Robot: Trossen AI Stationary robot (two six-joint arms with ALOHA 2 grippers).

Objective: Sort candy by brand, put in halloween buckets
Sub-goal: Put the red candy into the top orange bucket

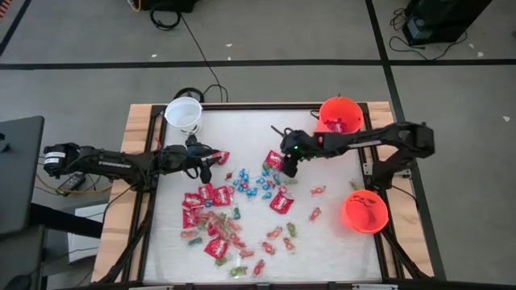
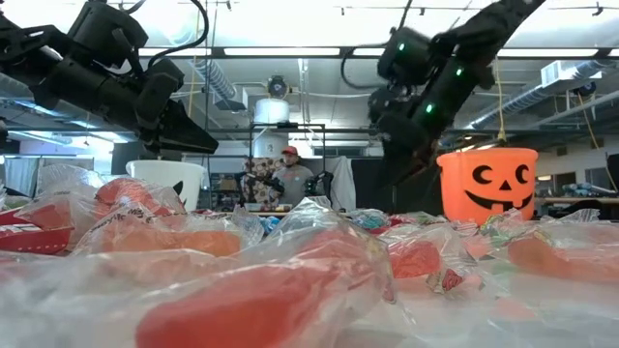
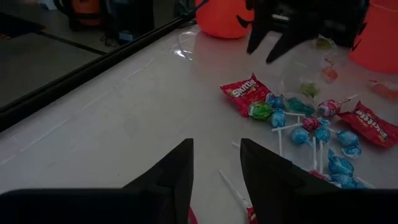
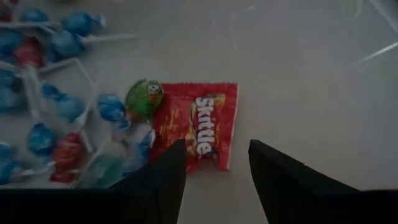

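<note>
Candy lies scattered over the table: red Skittles packets (image 1: pixel 208 196), blue and red lollipops (image 1: pixel 251 182) and small green, orange and pink pieces (image 1: pixel 278 235). My left gripper (image 1: pixel 208 163) hangs open above the table near a red packet (image 1: pixel 220 157), right of the white bucket (image 1: pixel 184 113); its wrist view (image 3: pixel 216 144) shows bare table between the fingers. My right gripper (image 1: pixel 288 169) is open and points down over a Skittles packet (image 4: pixel 200 126) that lies flat beside a green lollipop (image 4: pixel 144 98). Two orange buckets stand at the right, one far (image 1: pixel 339 115), one near with a face (image 1: pixel 364 211).
The far orange bucket holds some candy. A lollipop stick (image 3: pixel 231 188) lies just under my left fingers. Bare table shows toward the far left (image 3: pixel 124 118) and between the two orange buckets (image 1: pixel 339 173). A person (image 2: pixel 288 176) sits in the room beyond the table.
</note>
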